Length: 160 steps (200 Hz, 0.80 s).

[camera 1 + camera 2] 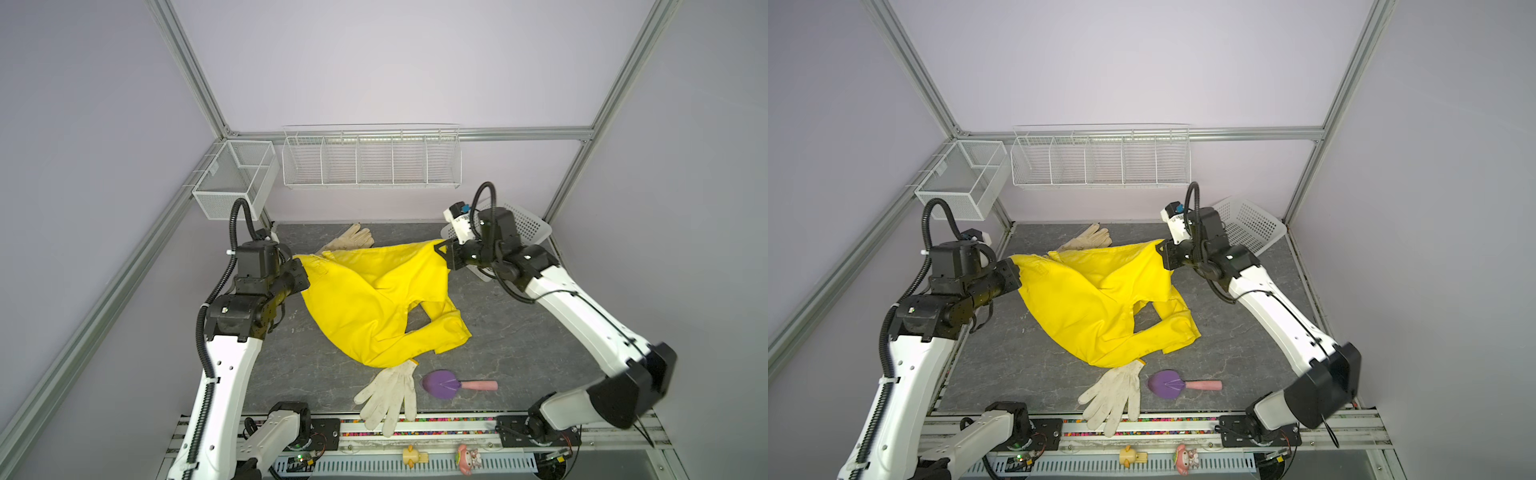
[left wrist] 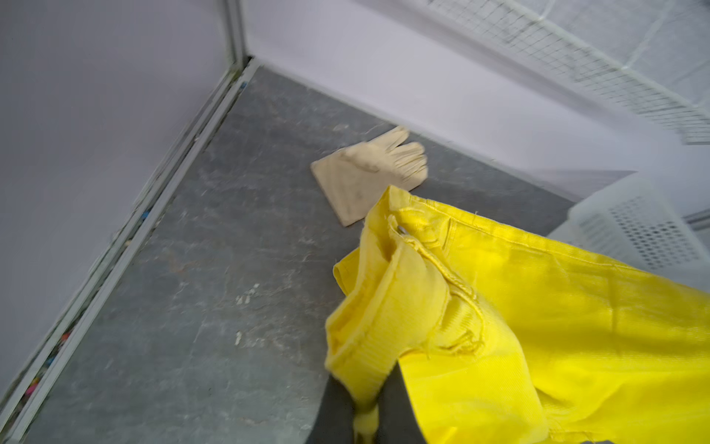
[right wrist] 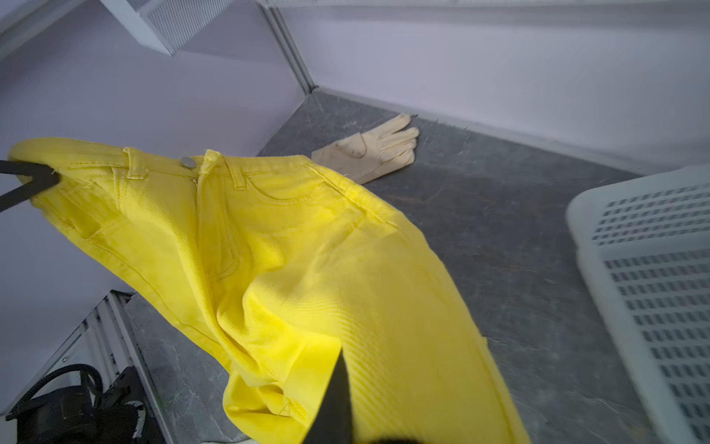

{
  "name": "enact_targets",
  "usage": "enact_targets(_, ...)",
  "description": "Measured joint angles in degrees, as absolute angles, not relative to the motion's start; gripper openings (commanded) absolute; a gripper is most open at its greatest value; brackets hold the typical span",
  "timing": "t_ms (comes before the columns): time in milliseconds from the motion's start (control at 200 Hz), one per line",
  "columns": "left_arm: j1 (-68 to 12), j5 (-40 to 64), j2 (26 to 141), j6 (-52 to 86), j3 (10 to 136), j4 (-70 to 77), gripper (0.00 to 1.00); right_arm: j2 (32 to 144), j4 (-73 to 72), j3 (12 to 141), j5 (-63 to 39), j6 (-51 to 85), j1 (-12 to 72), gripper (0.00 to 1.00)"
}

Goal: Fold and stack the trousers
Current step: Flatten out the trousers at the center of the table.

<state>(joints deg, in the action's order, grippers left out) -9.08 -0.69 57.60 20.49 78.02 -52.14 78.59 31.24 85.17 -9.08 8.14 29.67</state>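
Trousers: waist L tool to R tool, legs frontward.

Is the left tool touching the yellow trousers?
Touching. The right wrist view shows the left tool closed on the waistband corner of the trousers.

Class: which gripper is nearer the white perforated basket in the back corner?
Right. The right gripper holds the trousers just beside the basket; the left gripper holds a waist corner far across the table from it.
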Motion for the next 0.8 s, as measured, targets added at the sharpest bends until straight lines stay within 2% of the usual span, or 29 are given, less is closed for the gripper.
enact_targets(235, -14.5, 2.5, 58.5, 20.3, 84.0, -46.2, 0.0, 68.5, 44.4, 97.7, 4.7, -1.8, 28.6, 0.12)
enact_targets(440, -15.3, -1.3, 57.9, 19.2, 82.0, -42.6, 0.0, 68.5, 44.7, 102.6, 4.0, -4.0, 29.2, 0.14)
enact_targets(565, -15.3, -6.7, 56.5, 18.6, 75.5, -41.3, 0.0, 73.1, 39.2, 97.4, 0.3, -3.6, 31.0, 0.15)
enact_targets(800, -15.2, -20.3, 54.9, 19.0, 59.0, -43.0, 0.0, 93.5, 30.3, 89.5, -5.7, -0.9, 39.1, 0.16)
